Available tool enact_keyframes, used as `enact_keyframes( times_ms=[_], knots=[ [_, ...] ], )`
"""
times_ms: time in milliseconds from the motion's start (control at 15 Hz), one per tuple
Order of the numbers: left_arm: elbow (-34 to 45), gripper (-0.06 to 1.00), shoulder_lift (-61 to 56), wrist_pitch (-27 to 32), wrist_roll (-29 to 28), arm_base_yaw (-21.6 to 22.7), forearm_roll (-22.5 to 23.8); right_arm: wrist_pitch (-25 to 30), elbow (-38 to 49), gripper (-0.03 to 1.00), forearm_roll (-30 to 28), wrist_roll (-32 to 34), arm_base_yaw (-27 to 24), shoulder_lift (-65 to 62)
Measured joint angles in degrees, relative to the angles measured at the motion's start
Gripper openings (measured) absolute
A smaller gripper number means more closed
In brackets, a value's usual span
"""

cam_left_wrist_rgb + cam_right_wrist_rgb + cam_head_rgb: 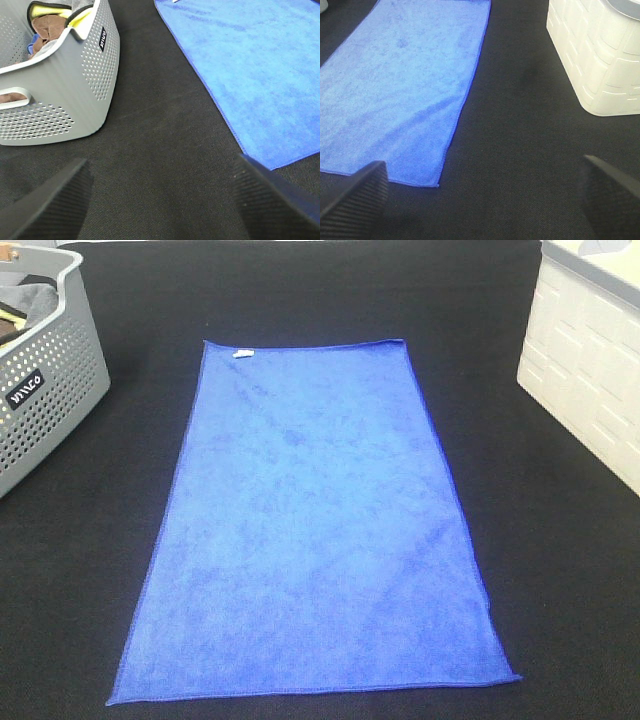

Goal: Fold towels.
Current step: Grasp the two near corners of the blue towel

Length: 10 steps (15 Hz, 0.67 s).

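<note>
The blue towel (310,530) lies spread flat and unfolded in the middle of the black table (560,570). Its long axis runs from the near edge of the table straight away to the far side, with the short ends near and far. A small white tag (242,353) sits at the far left corner.

The left gripper (160,205) hangs over bare table beside the towel's near left corner. Its jaws are spread wide and hold nothing. That corner lies just beside one of its fingers (270,200), on the side towards the middle of the table.

The right gripper (482,200) is over the table by the near right corner, jaws also wide apart and empty. One of its fingers (357,197) is over the towel's near edge, but it does not touch the cloth.

A grey basket (60,380) with cloths in it stands well off to the left of the towel. A white box (590,370) stands off to the right.
</note>
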Motion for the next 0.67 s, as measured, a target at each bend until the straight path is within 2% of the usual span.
enact_keyframes(
  times_ms=[667],
  knots=[
    [0.0, 0.74, 0.0, 0.0, 0.0, 0.0, 0.0, 0.0, 0.0, 0.96, 0.0, 0.0, 0.0, 0.0]
  ],
)
